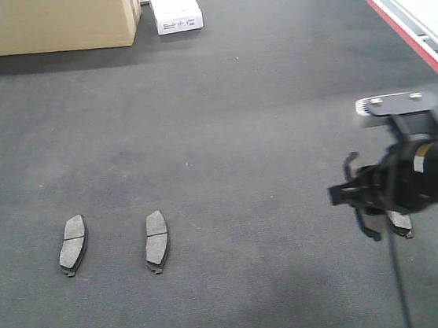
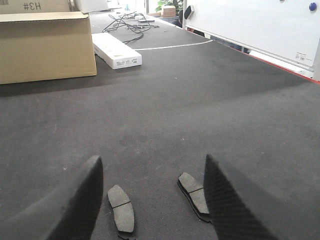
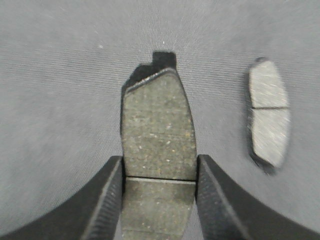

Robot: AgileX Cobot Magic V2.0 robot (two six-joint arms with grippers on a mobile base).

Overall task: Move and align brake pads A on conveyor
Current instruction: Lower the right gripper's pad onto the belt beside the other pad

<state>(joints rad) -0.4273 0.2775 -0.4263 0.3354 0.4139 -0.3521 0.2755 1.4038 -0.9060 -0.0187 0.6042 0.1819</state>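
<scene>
My right hand grips one brake pad above the conveyor; another pad lies at right. My left hand is held spread, short of two pads, lower left in the front view.

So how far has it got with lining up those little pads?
Two brake pads already lie side by side on the dark conveyor, pointing roughly the same way. In hand: the right claw grips a third pad between its fingers, and a fourth lies close beside it on the belt. Left: setting these last two into the row. The left claw is open and empty, held back from the first pair.
</scene>
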